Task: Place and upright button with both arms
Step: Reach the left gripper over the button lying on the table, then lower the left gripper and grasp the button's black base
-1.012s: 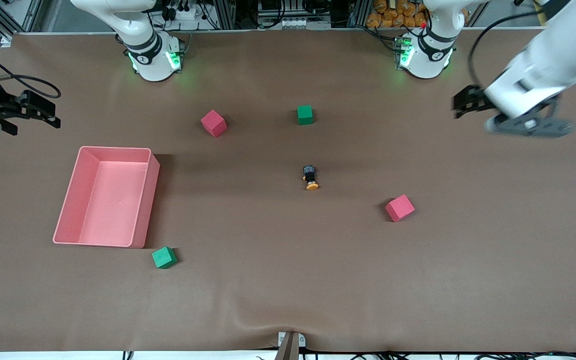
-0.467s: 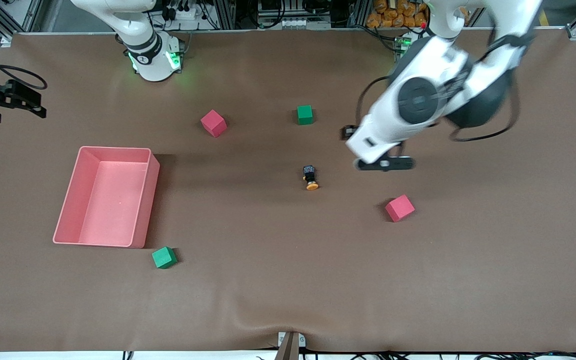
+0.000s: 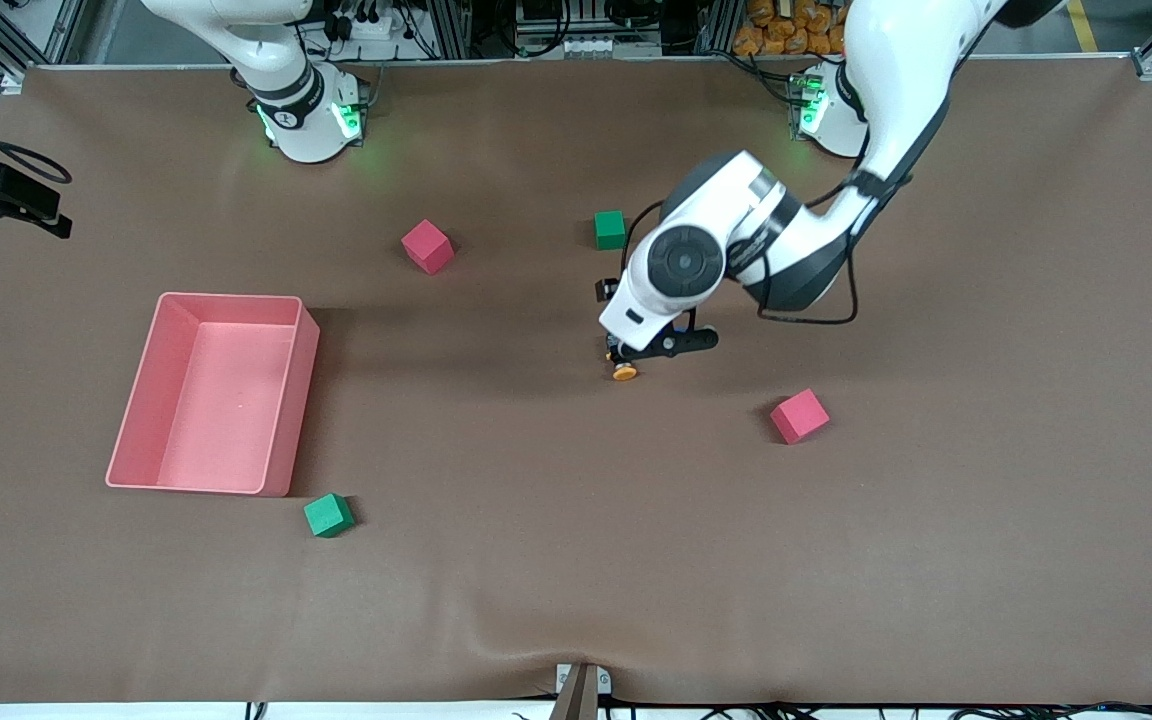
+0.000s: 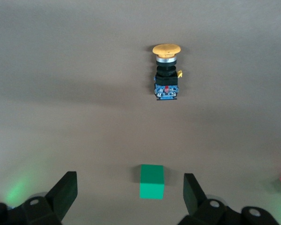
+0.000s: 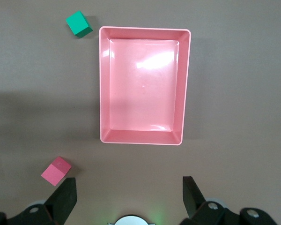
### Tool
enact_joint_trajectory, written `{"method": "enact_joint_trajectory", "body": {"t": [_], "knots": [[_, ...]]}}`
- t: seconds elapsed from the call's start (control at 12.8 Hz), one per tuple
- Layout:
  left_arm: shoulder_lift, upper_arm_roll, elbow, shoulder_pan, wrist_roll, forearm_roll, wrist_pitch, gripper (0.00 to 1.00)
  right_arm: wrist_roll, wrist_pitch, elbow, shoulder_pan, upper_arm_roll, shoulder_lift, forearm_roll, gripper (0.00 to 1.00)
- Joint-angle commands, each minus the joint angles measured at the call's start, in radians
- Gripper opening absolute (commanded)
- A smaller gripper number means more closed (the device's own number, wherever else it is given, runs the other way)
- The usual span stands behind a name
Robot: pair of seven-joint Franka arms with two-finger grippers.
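Fingers spread wide on the left gripper (image 4: 129, 192), both black pads (image 4: 65, 191) standing well apart with nothing between them, and it hangs in the air over the middle of the table (image 3: 986, 520). Out ahead of those fingertips lies the button (image 4: 166, 71), flat on its side on the brown cloth, black body toward the fingers and round orange cap pointing away from them; in the front view only the cap and a sliver of the body peek out from under the white wrist, the cap toward the camera. A green cube (image 4: 151, 181) sits on the cloth right in the gap between the two fingers as the left wrist camera sees it, lower than the fingers and not touched by them, and it lies farther from the front camera than the button. Over at the right arm's end of the table the right gripper (image 5: 129, 192) waits, its fingers (image 5: 65, 193) just as wide and empty. Ahead of those fingertips rests the pink tray (image 5: 185, 89), open side up, with nothing in it. A red cube (image 5: 56, 171) sits just beside one of the right fingers, and another green cube (image 5: 78, 23) lies by the tray's corner away from the fingers. One more red cube (image 3: 799, 416) rests apart from the button, toward the left arm's end.
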Motion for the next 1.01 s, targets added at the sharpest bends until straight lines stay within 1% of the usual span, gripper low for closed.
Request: {"method": "enact_joint_trajectory", "body": {"t": [0.0, 0.23, 0.39, 0.62, 0.93], "knots": [[0.072, 0.001, 0.038, -0.001, 0.006, 0.019, 0.029, 1.00, 0.028, -0.006, 0.014, 0.023, -0.006, -0.004, 0.007, 1.00], [0.166, 0.001, 0.085, -0.005, -0.001, 0.018, 0.094, 1.00, 0.029, -0.007, 0.024, 0.027, -0.004, 0.003, 0.009, 1.00], [0.220, 0.017, 0.127, -0.043, -0.004, 0.018, 0.099, 1.00, 0.029, -0.006, 0.024, 0.027, -0.004, 0.003, 0.009, 1.00], [0.244, 0.100, 0.131, -0.110, 0.037, 0.016, 0.138, 1.00, 0.029, -0.010, 0.031, 0.027, -0.004, 0.003, 0.009, 1.00], [0.277, 0.111, 0.145, -0.121, 0.088, 0.018, 0.163, 1.00, 0.089, -0.018, 0.043, 0.024, -0.004, 0.003, 0.015, 1.00]]}}
